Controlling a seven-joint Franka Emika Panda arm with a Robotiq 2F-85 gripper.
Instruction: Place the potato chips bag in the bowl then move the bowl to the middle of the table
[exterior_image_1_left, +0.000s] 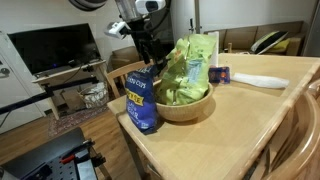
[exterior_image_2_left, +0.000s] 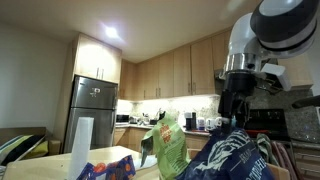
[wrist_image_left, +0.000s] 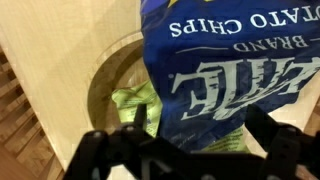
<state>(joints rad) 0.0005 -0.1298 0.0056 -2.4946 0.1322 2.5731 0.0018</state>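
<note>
Two dark fingers (wrist_image_left: 97, 152) of the pincer (wrist_image_left: 187, 158) frame the bottom of the wrist view, set wide apart and gripping nothing. Beyond them is the dark blue potato chips bag (wrist_image_left: 222, 75), its print upside down. It overlaps the rim of the wooden bowl (wrist_image_left: 103, 80), where a light green bag (wrist_image_left: 133, 108) shows inside.

In an exterior view the chips bag (exterior_image_1_left: 143, 100) stands upright at the edge of the table (exterior_image_1_left: 250, 120). It leans against the bowl's (exterior_image_1_left: 195, 108) outer side, not in it, with the pincer (exterior_image_1_left: 150, 52) just above its top.

In an exterior view the blue bag (exterior_image_2_left: 235, 160) fills the foreground under the pincer (exterior_image_2_left: 235, 100).

The first step is still to come: grasping the bag. The next move calls for closing on its crinkly top, then lifting it over the rim. The bowl already holds a green bag.
</note>
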